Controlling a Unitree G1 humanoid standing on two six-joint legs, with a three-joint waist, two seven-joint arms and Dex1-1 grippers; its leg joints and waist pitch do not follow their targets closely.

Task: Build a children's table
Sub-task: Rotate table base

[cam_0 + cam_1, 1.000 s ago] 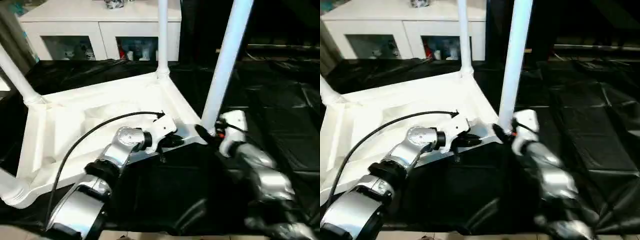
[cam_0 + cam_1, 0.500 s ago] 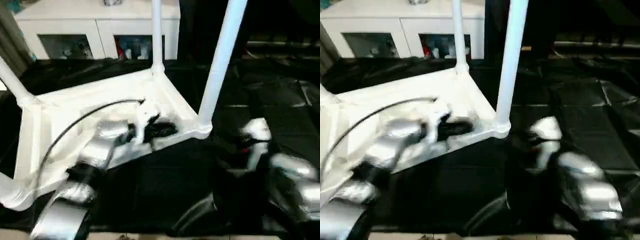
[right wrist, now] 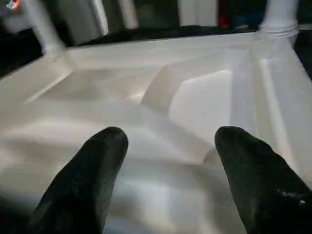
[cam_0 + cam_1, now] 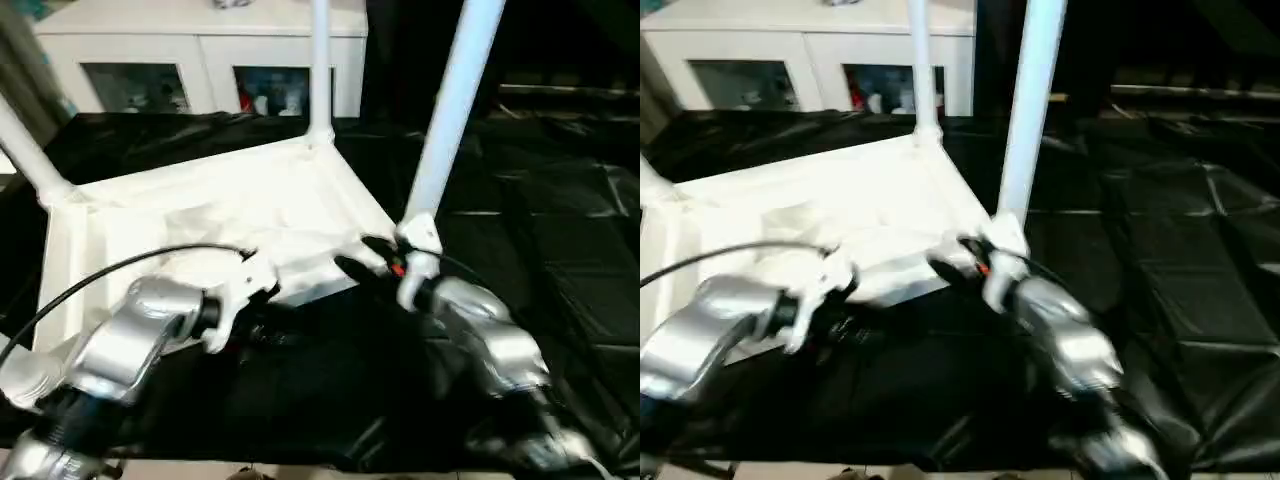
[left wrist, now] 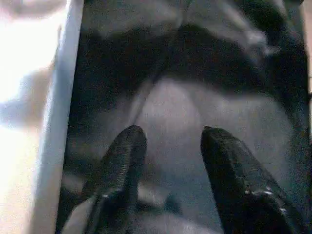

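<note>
Head view: children's table lies upside down on the black-covered desk, left of centre, all white, legs standing up from the corner sockets. Near-right leg rises just above the right claw, which sits at that corner. White cabinet far behind.

Left wrist view: left claw released, fingers apart over black sheet, just beside the table's white edge.

Right wrist view: right claw spread wide, nothing between the fingers, aimed at the ribbed underside. No readable writing.

Table legs cut off at top; cabinet contents blurred.
</note>
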